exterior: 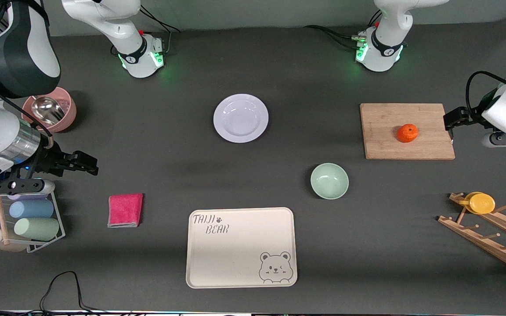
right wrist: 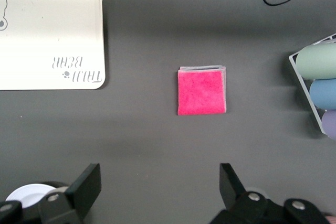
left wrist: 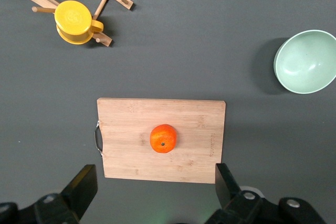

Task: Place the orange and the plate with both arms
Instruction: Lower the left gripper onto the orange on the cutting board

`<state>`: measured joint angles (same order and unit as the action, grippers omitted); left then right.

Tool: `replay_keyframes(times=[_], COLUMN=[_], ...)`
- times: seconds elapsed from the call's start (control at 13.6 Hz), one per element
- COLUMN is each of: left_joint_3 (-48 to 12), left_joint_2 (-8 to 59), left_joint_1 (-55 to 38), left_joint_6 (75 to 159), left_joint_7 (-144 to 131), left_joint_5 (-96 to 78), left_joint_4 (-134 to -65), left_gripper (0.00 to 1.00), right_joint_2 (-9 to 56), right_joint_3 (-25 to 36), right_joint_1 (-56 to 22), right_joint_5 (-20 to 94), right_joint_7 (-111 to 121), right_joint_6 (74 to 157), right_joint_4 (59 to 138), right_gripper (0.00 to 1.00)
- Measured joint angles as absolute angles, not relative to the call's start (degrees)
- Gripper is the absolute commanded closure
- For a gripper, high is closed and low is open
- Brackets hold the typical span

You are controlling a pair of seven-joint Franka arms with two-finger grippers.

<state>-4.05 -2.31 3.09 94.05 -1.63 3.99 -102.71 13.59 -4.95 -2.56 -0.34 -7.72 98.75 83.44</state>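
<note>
Arms raised at the worktop's ends: left gripper (left wrist: 155,192) wide open, empty, over the wooden board's (left wrist: 131,124) edge near the small orange (left wrist: 163,138); right gripper (right wrist: 160,192) likewise open, empty, near the pink cloth (right wrist: 201,91). Only the front view shows the glossy white plate (exterior: 240,118) whole.

The left arm is bent in from its end of the tabletop. Its pincer (exterior: 450,125) is held up in the air, spread wide, with nothing gripped. The right arm is bent in from its own end. Its pincer (exterior: 87,164) is held up too, spread wide, with nothing gripped.
</note>
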Motion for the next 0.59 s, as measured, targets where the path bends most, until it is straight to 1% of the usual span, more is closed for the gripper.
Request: replay_keyframes(times=[0.59], left_joint_3=[-4.16], left_joint_2=[-1.32], left_joint_1=[3.22], left_joint_6=[92.28], left_joint_7=[-1.59], left_joint_5=[4.03], left_joint_4=[-101.99], left_gripper=[0.00], right_joint_2=[14.32], right_joint_3=[-4.99], right_joint_1=[-2.65], right_joint_5=[-0.46], right_joint_7=[-7.71], right_joint_6=[97.11], right_joint_4=[84.71], right_gripper=[0.00])
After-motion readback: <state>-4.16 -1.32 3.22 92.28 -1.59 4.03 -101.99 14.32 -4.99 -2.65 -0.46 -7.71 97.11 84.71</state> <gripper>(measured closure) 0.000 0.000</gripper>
